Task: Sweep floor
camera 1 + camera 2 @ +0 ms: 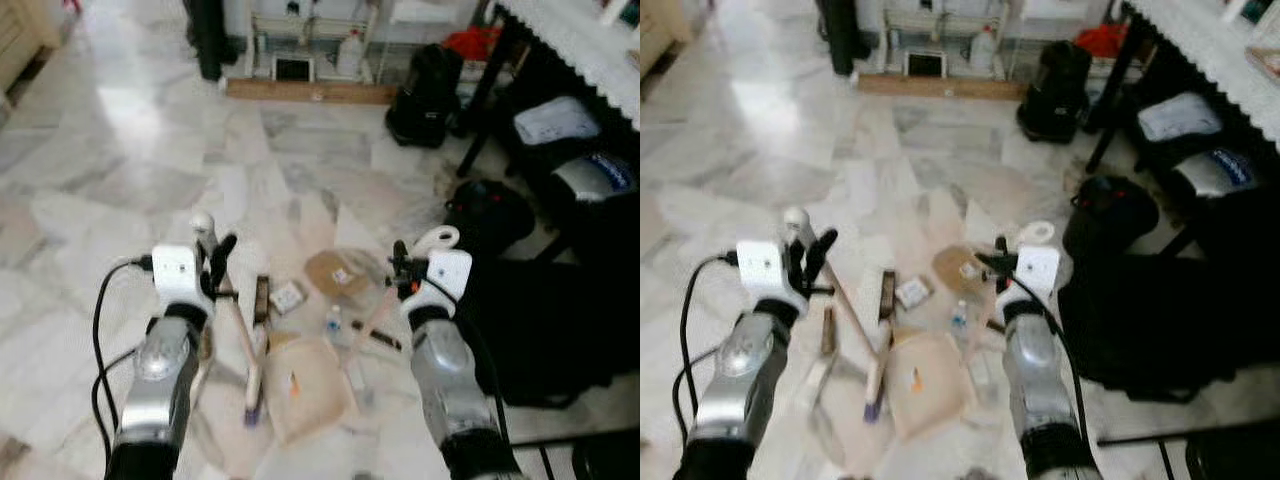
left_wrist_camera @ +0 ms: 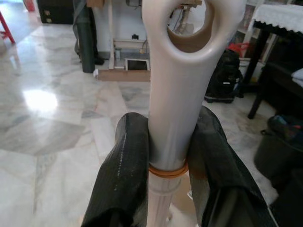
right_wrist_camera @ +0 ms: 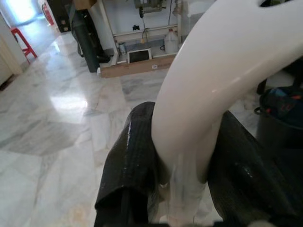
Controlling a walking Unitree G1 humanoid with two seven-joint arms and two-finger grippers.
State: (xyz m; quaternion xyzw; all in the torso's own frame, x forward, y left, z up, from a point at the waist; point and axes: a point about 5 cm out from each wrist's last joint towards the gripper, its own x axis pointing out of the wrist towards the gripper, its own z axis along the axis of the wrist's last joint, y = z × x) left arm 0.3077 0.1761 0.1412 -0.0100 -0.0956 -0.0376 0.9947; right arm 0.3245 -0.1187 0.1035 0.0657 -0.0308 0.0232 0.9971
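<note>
Marble floor [image 1: 120, 170] wide ahead, left tool [image 1: 212, 262] clamped on broom handle [image 2: 177, 94], right tool [image 1: 402, 272] on dustpan handle [image 3: 213, 80].

Two silver arms are counted, each ending in one hand: the left hand [image 1: 214, 262] and the right hand [image 1: 400, 268], two hands in all. Each hand grips one white handle, giving two handles: the broom handle [image 2: 177, 90] and the dustpan handle [image 3: 208, 90]. On the marble floor [image 1: 120, 170] between the arms lie the tan dustpan [image 1: 305, 385], one round cardboard piece [image 1: 338, 272], one small clear bottle [image 1: 333, 322] and one small white box [image 1: 287, 297]. One black backpack [image 1: 425, 95] stands further off. One white jug [image 1: 349, 52] stands by the far wall.
</note>
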